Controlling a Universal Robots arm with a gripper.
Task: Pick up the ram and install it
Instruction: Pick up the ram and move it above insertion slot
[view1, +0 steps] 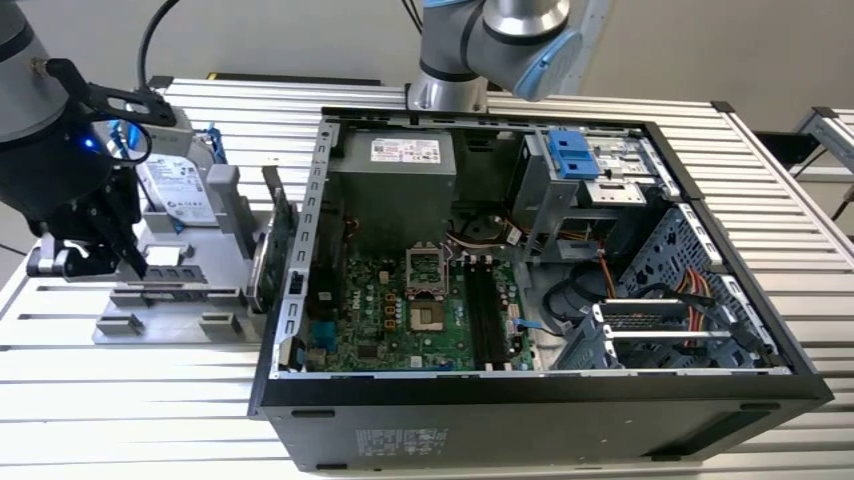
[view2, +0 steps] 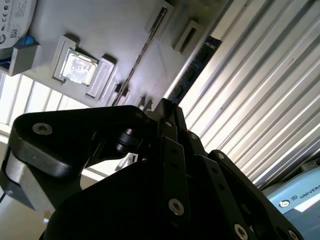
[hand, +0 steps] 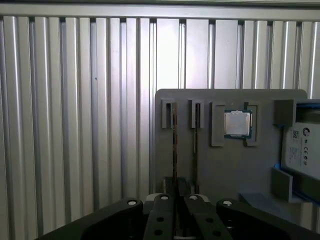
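The worktop (view1: 267, 100) is the biggest thing here, made of long shiny metal ribs with grooves between them. On it sits an open computer case (view1: 561, 420), a hard black and grey metal box full of boards and wires. Beside the case lies a flat grey tray (hand: 225, 170) that looks like smooth plastic, with little blocks and slots to hold parts. The end effector (hand: 177, 197) is black, hard and full of joints and screws. Its fingers (hand: 162, 215) are pulled close together with a thin slit between them, and they are pinching the ram. A silver hard drive (view1: 180, 190) leans in the tray. The ram (view2: 197, 67) is a long, thin, dark blue strip that is held between the fingertips, above the tray. It lines up with the slit, and its near end is between the fingertips. It is probably very light and stiff, but it could snap if bent. Its flat faces look smooth and a bit slippery, so a soft, even squeeze on both faces seems best. The tiny dark chips on its face look easy to hurt.
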